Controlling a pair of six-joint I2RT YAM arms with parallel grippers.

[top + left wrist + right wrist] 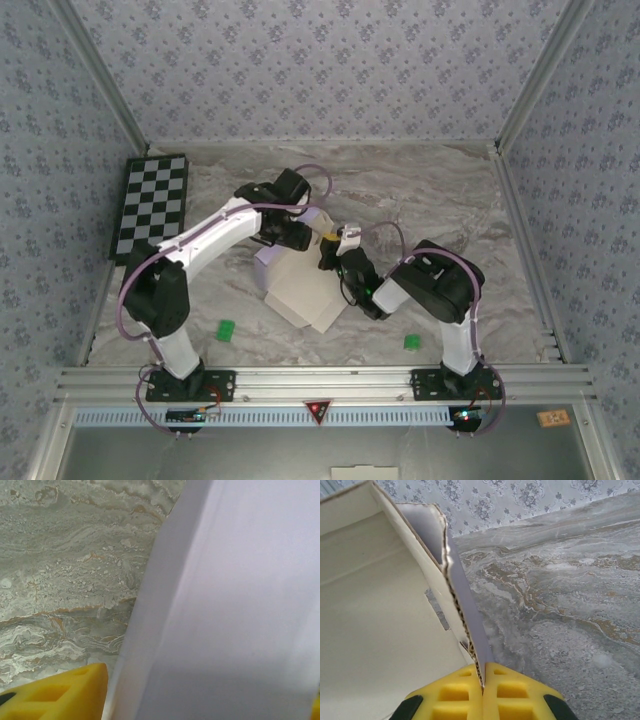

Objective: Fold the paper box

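Two arms on paper box (pixel 305 290), mid-desk (pixel 450 200), part-folded | right gripper (pixel 483 680): jaws pinched shut on raised wall's edge | left gripper (pixel 298 238): jaws spread astride lavender panel, hold cannot be told | risk: wall springs flat or tears if right pulls unsupported

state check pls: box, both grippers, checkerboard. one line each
paper box: part-folded, cream inside facing up, one wall raised.
right gripper: shut on the edge of the paper box's raised wall.
left gripper: jaws apart with a lavender panel of the box between them; whether it grips, cannot tell.
checkerboard: lying flat at the far left of the table, apart from both arms.
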